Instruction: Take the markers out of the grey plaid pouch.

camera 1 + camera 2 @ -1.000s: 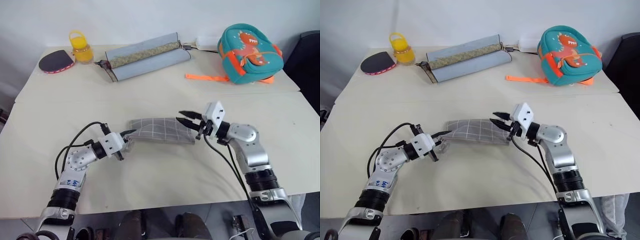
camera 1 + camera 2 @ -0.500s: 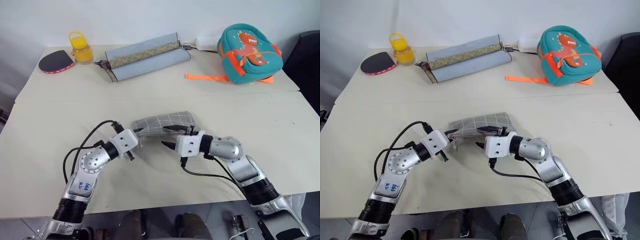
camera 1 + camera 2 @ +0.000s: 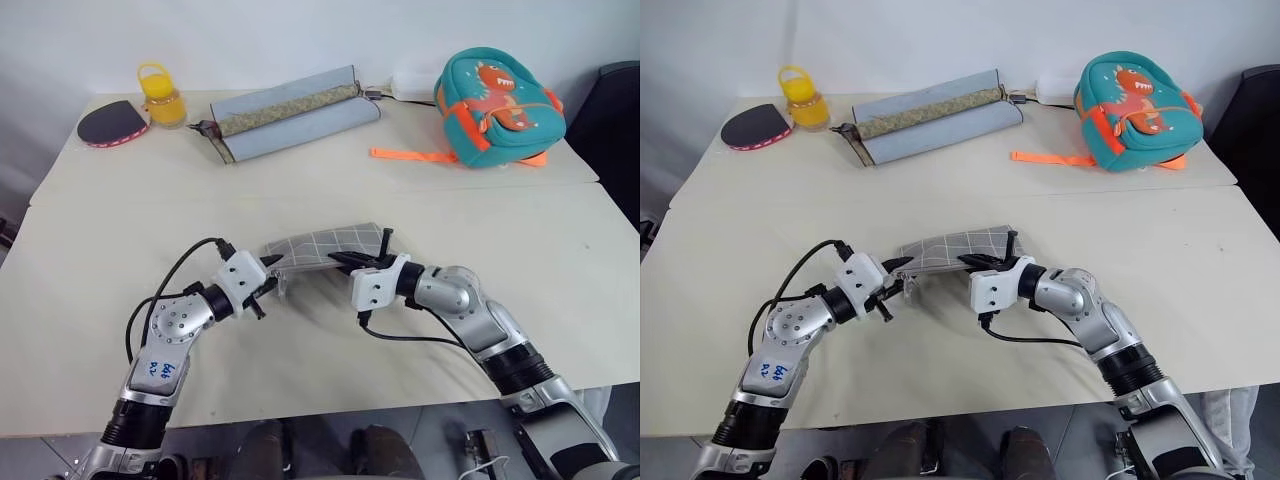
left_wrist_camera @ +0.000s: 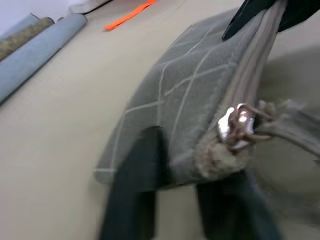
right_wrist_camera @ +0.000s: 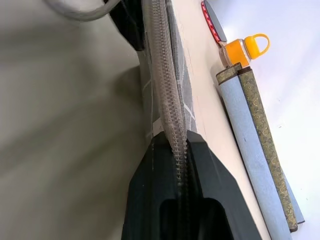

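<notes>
The grey plaid pouch stands on its long edge at the middle of the table, zip side towards me, between my two grippers. My right gripper is shut on the zip edge near the pouch's right half. My left gripper is at the pouch's left end, its fingers apart on either side of the corner by the metal ring pull. The markers are hidden.
At the back of the table lie a long pale blue-grey fabric case, a yellow bottle and a dark paddle. A teal backpack with an orange strap sits at the back right.
My right gripper rolled over, came left from the pouch's right end and shut on its zip edge. The pouch tipped up onto its edge. My left gripper's fingers parted.
</notes>
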`<control>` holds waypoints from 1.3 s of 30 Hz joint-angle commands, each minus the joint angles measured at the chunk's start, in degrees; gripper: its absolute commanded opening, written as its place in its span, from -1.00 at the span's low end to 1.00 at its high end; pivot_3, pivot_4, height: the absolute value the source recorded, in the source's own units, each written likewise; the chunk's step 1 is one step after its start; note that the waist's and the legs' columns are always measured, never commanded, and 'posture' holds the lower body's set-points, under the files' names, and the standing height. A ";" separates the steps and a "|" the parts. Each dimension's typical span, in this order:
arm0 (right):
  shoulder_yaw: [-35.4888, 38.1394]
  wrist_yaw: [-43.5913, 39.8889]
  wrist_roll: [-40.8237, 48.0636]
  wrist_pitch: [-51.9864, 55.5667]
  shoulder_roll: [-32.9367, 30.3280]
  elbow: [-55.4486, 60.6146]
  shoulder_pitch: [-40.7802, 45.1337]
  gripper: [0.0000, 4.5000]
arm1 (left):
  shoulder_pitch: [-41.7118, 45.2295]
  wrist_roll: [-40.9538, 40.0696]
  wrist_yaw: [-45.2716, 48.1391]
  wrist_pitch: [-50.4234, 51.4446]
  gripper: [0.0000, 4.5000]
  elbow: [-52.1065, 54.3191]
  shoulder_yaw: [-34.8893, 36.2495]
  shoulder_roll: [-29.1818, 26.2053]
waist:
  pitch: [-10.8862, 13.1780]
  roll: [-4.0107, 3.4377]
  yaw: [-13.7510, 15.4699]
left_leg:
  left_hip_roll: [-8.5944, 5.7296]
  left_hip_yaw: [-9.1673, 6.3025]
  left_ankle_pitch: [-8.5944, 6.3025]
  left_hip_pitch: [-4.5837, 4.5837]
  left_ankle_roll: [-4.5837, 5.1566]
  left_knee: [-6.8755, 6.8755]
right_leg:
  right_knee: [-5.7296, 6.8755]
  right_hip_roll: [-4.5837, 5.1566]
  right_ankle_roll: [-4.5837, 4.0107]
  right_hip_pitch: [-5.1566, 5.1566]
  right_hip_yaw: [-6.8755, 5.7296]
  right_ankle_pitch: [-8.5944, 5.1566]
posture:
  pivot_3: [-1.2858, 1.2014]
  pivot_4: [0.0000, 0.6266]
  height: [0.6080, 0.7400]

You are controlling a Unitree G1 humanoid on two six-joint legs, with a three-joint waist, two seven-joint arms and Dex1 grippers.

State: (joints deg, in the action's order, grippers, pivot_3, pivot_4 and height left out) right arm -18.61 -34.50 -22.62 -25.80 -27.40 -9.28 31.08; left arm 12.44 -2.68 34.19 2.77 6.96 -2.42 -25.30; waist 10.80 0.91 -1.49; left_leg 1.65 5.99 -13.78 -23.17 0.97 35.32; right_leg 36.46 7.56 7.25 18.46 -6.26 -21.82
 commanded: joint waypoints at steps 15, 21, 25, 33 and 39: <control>3.36 -4.52 12.54 -4.97 -2.85 -2.16 0.89 -1.00 | -2.48 5.15 -0.22 -23.76 0.18 -5.51 1.91 -7.39 | 0.00 0.00 -0.07 | 0.01 0.00 0.00 0.00 0.01 -0.01 | -0.01 0.02 0.00 0.01 -0.01 0.00 | 0.03 -0.52 1.00; 3.23 -5.62 14.12 -5.29 -3.05 -2.15 0.64 -1.00 | -3.11 6.52 -2.53 -26.78 0.18 -7.40 2.95 -7.61 | 0.00 0.00 0.02 | 0.01 -0.01 0.00 0.00 0.01 0.00 | 0.00 0.08 0.00 0.00 -0.02 0.00 | 0.03 -0.52 1.00; 2.83 -6.34 14.77 -5.32 -2.93 -1.57 -0.08 -1.00 | -0.80 8.29 -4.01 -28.52 0.18 -8.31 1.53 -6.37 | 0.00 0.00 0.11 | 0.00 -0.01 0.00 0.00 0.02 0.00 | 0.01 0.07 0.00 0.00 -0.04 0.00 | 0.03 -0.52 1.00; 2.53 -7.02 14.97 -4.59 -2.39 -0.78 -0.09 -1.00 | 1.87 7.47 -2.24 -30.41 0.10 -12.06 0.25 -6.57 | 0.00 0.00 -0.03 | 0.01 0.00 0.01 0.01 0.02 0.00 | 0.04 0.03 0.00 0.01 -0.05 0.00 | 0.03 -0.52 1.00; 2.59 -7.33 15.08 -4.40 -2.35 -0.54 -0.23 -1.00 | 3.26 7.29 -2.01 -30.51 -0.60 -12.85 -0.12 -6.04 | 0.00 0.00 0.07 | 0.00 -0.01 0.01 0.00 0.02 0.03 | 0.04 0.02 0.00 0.00 -0.06 0.00 | 0.03 -0.52 1.00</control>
State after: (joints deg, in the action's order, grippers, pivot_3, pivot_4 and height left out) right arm -17.17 -41.76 -9.09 -29.81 -29.95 -11.78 30.80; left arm 15.13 5.68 32.25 -26.56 -6.19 -2.37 -31.59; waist 10.80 0.91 -1.42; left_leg 1.64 5.99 -13.77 -23.16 1.00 35.36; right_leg 36.50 7.57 7.25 18.46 -6.31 -21.82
